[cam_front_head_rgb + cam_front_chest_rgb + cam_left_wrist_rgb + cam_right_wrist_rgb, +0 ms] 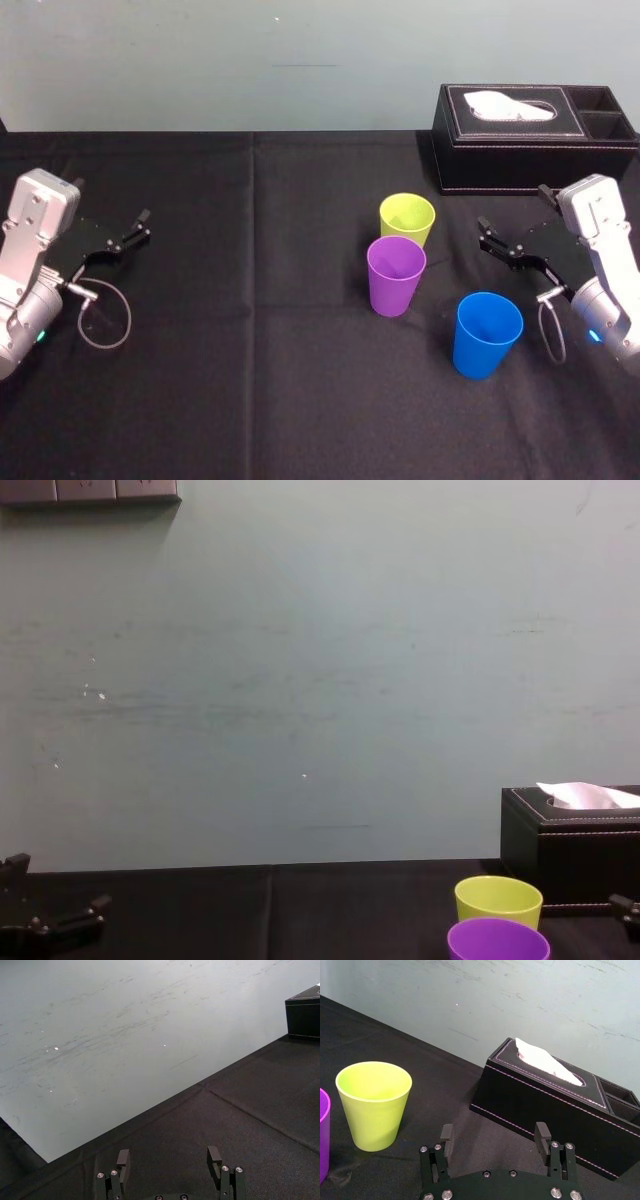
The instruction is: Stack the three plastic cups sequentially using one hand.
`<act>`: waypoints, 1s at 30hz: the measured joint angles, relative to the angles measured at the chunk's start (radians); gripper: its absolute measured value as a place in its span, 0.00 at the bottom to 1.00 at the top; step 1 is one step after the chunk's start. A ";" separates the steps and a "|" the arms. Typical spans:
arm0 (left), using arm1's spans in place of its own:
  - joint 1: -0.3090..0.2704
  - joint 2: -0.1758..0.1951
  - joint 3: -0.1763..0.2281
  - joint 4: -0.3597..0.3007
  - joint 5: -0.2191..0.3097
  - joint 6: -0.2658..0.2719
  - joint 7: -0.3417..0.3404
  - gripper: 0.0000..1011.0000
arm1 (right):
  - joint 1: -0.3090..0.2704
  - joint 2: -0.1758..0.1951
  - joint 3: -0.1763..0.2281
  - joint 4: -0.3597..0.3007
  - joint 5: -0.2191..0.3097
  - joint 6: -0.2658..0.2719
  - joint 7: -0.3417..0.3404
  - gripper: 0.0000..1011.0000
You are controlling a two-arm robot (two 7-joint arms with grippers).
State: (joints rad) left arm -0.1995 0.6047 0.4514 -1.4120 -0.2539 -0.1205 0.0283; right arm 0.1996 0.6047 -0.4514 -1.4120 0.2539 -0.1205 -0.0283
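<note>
head view: black cloth table [230, 400], purple cup [396, 277] upright, teal wall [200, 60] behind.

left arm casing [38, 235]: was silver-grey, boxy with rounded corners and small dark screws.
right arm casing [600, 225]: was the same silver-grey shell with rounded edges.
left end effector [142, 226]: was matte black, with slim jointed fingers and silver screw heads at the finger bases.
right end effector [484, 236]: was matte black too, its flat base plate studded with round silver screws.
left cable [105, 320]: was thin and grey, in a loop.
right cable [552, 335]: was a thin, darker, narrower loop.
left status light [40, 336]: was a small teal dot.
</note>
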 joint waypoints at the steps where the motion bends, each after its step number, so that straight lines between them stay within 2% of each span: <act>1: 0.000 0.000 0.000 0.000 0.000 0.000 0.000 1.00 | 0.000 0.000 0.000 0.000 0.000 0.000 0.000 0.99; 30: 0.000 0.000 0.000 0.000 0.000 0.000 0.000 1.00 | 0.000 0.000 0.000 0.000 0.000 0.000 0.000 0.99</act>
State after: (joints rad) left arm -0.1996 0.6047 0.4514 -1.4120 -0.2539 -0.1206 0.0283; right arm 0.1995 0.6047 -0.4514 -1.4120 0.2539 -0.1205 -0.0283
